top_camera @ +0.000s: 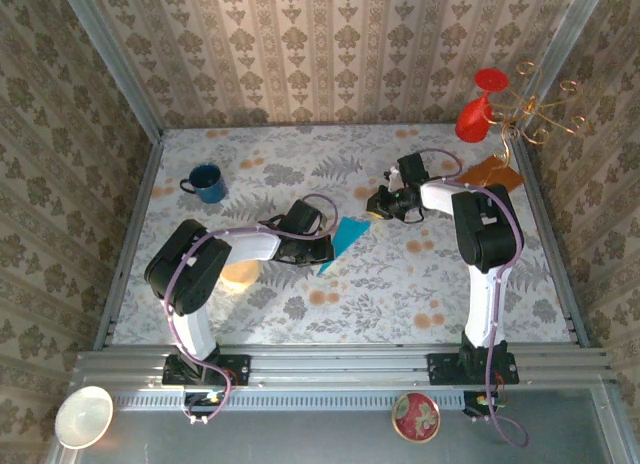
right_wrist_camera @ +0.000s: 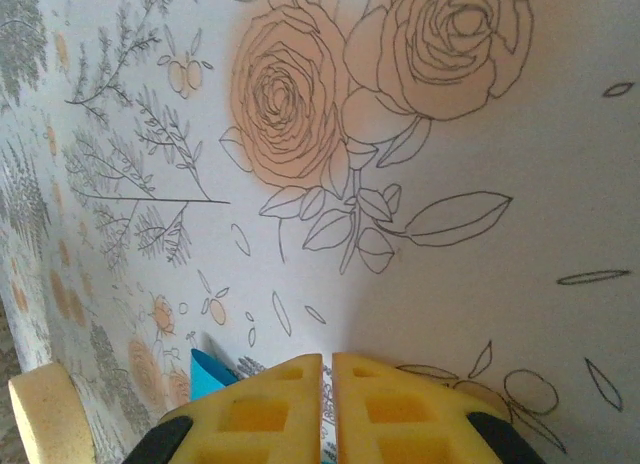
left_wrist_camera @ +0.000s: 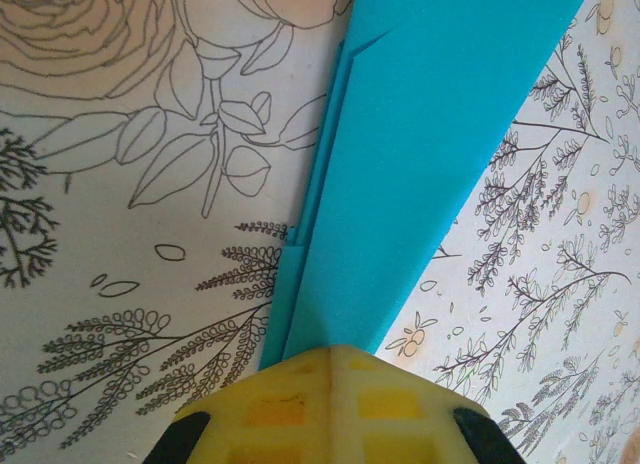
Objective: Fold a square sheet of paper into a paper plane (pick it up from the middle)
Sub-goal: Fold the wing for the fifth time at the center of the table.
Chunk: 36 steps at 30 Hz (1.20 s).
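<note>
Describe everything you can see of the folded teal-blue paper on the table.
The paper plane is thin, plain, matte teal-blue paper. It is folded into a long tapering wedge, with crisp layered edges stepped along one side. It lies flat on the floral table cover near the middle, with its wide end toward the back and its point toward the near left. The narrow end runs in under the closed pads of the left end effector, which seems to pinch it.

The left pincer [left_wrist_camera: 331,356] is pointing downward, pads pressing together; the right pincer [right_wrist_camera: 327,362] is angling downward, pads almost touching.
</note>
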{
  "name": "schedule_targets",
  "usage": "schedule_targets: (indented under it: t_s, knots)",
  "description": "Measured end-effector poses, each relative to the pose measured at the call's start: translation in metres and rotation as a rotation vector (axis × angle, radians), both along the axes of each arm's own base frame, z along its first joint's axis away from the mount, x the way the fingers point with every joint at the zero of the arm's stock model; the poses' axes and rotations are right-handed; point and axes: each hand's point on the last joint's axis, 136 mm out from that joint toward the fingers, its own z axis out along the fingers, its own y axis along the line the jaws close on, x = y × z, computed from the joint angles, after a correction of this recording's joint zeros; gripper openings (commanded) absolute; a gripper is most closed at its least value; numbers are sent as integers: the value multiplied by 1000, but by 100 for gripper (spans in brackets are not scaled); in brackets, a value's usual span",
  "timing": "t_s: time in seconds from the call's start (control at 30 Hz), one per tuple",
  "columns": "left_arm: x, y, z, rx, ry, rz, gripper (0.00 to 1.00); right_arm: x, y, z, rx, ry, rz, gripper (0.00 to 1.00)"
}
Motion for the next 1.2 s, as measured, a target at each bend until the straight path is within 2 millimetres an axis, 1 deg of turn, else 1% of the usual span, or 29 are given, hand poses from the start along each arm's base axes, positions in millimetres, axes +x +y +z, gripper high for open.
schedule_targets:
  t_s: [0.1, 0.2, 0.27, 0.33, 0.4, 0.47, 0.53, 0.6, 0.67, 0.8, 1.0, 1.1, 1.2]
  knots:
    - [0, 0, 1, 0, 0, 0, 3, -14, -4, 17, -9, -46, -13, 14]
    - [1, 0, 1, 2, 2, 0, 3, -26, -4, 47, -7, -111, -15, 14]
    - [0, 0, 0, 3, 4, 0, 3, -30, 2, 64, 5, -150, -4, 13]
    - [0, -1, 0, 4, 5, -1, 3, -38, 15, 68, 17, -161, 18, 10]
    - [0, -1, 1, 4, 7, -2, 3, -53, 32, 60, 21, -136, 57, 8]
    - [0, -1, 0, 4, 7, -4, 3, -75, 52, 45, 19, -88, 105, 5]
    - [0, -1, 0, 4, 7, -4, 3, -92, 68, 32, 16, -43, 142, 3]
    - [0, -1, 0, 4, 7, -4, 3, -104, 80, 21, 15, -10, 167, 2]
    - [0, -1, 0, 4, 7, -4, 3, -110, 85, 9, 11, 22, 174, 1]
    - [0, -1, 0, 4, 7, -4, 3, -113, 85, -6, -2, 60, 171, 0]
    - [0, -1, 0, 5, 7, -4, 2, -109, 81, -10, 13, 75, 166, 0]
    - [1, -1, 0, 2, 4, -4, 2, -99, 72, -11, 47, 90, 146, 1]
    - [2, -2, 0, -1, 0, -2, 2, -78, 54, -10, 69, 86, 90, 1]
